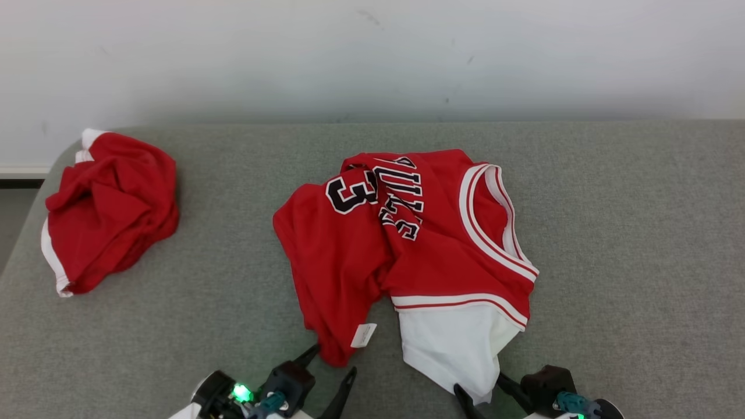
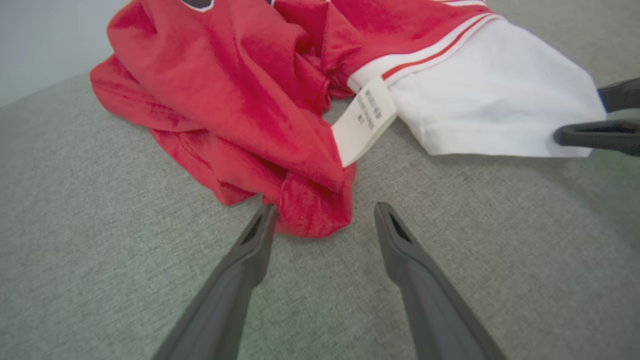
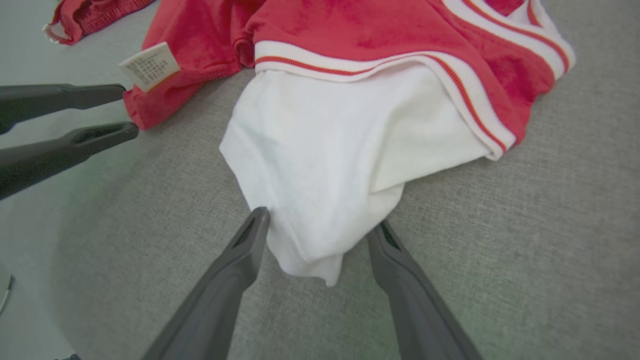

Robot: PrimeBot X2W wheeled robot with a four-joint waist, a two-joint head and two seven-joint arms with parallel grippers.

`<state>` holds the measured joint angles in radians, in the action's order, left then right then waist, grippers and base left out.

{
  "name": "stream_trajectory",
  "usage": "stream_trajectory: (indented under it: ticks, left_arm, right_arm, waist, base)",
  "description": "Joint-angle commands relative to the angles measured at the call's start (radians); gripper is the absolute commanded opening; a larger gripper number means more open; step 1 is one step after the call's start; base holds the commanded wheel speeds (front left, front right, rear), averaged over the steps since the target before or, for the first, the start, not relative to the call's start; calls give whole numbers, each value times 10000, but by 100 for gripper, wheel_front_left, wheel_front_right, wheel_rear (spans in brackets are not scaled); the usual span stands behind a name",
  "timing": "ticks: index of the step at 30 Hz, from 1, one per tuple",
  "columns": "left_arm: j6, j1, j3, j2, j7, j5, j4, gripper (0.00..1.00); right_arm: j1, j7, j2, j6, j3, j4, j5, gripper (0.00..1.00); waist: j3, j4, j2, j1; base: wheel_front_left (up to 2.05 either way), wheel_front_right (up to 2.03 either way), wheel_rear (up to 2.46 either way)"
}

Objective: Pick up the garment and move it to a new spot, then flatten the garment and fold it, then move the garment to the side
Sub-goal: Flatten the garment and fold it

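Note:
A crumpled red jersey (image 1: 349, 256) with black lettering, white trim and a white sleeve (image 1: 454, 343) lies mid-surface. My left gripper (image 1: 334, 359) stands open at its near red corner (image 2: 310, 210), which lies between the two fingers (image 2: 250, 250), beside a white label (image 2: 362, 120). My right gripper (image 1: 478, 384) is open too, its fingers (image 3: 245, 250) either side of the white sleeve's tip (image 3: 310, 250). Neither grips the cloth. The right gripper (image 2: 600, 115) appears at the left wrist view's right edge, and the left gripper (image 3: 120, 110) at the right wrist view's left edge.
A second bunched red garment (image 1: 110, 209) with white trim sits at the far left of the grey fabric surface (image 1: 611, 233). A pale wall (image 1: 372, 58) runs behind. Bare grey surface stretches to the right of the jersey and between the two garments.

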<state>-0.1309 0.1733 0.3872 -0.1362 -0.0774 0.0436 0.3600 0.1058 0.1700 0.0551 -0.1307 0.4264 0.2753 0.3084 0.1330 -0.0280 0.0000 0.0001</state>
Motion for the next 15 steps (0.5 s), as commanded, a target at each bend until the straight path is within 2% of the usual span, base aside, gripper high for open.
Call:
stream_trajectory:
  ticks: [1, 15]
  left_arm:
    - [18, 160, 41, -80, 21, -26, 85, 100]
    - [187, 978, 293, -158, -194, -61, 1175, 100]
  right_arm:
    - [180, -53, -9, 0, 4, 32, -19, 100]
    - [547, -206, -38, 0, 162, 186, 211, 100]
  waist:
    - [86, -29, 0, -1]
    - [557, -120, 0, -1]
  base:
    - [0, 0, 0]
    - [0, 0, 0]
